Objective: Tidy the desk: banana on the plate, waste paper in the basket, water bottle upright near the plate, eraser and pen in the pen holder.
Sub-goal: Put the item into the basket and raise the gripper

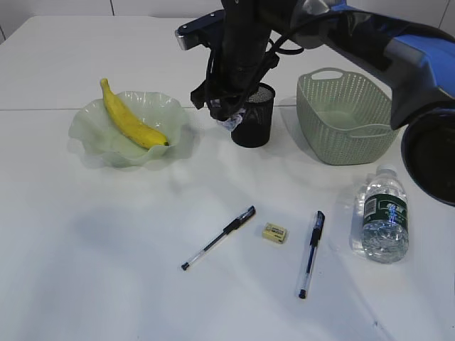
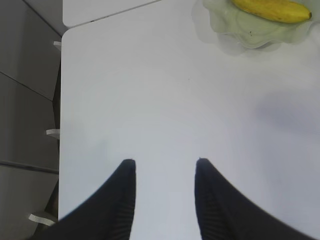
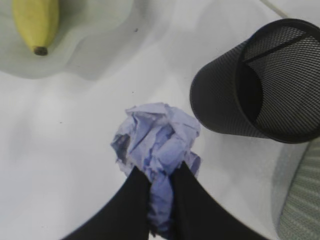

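Observation:
The banana (image 1: 130, 120) lies on the pale green plate (image 1: 89, 135) at the left. My right gripper (image 3: 161, 169) is shut on a crumpled bluish waste paper (image 3: 154, 137), held above the table just left of the black mesh pen holder (image 1: 254, 117); in the exterior view the paper (image 1: 231, 122) hangs under the arm. The green basket (image 1: 347, 124) stands to the right. Two pens (image 1: 217, 238) (image 1: 311, 253), a yellow eraser (image 1: 274, 232) and a water bottle (image 1: 382, 214) lying on its side are on the table in front. My left gripper (image 2: 165, 162) is open and empty over bare table.
The left wrist view shows the table's left edge (image 2: 61, 125) with grey floor beyond, and the plate with banana (image 2: 272, 10) at the top right. A seam between two tabletops runs behind the plate.

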Controlling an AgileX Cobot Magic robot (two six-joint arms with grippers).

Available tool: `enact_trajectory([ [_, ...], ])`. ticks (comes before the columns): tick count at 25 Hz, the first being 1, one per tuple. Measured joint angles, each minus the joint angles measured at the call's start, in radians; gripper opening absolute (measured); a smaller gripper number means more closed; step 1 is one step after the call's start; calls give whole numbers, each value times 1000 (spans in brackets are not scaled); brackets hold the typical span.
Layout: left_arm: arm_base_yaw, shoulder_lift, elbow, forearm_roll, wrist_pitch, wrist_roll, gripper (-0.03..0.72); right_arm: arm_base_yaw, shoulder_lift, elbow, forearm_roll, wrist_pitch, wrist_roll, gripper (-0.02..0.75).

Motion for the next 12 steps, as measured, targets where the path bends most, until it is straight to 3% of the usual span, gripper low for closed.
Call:
enact_trajectory([
  [12,0,0,0,0,0,0,276,-48,-40,-4,-78,6,63,43],
])
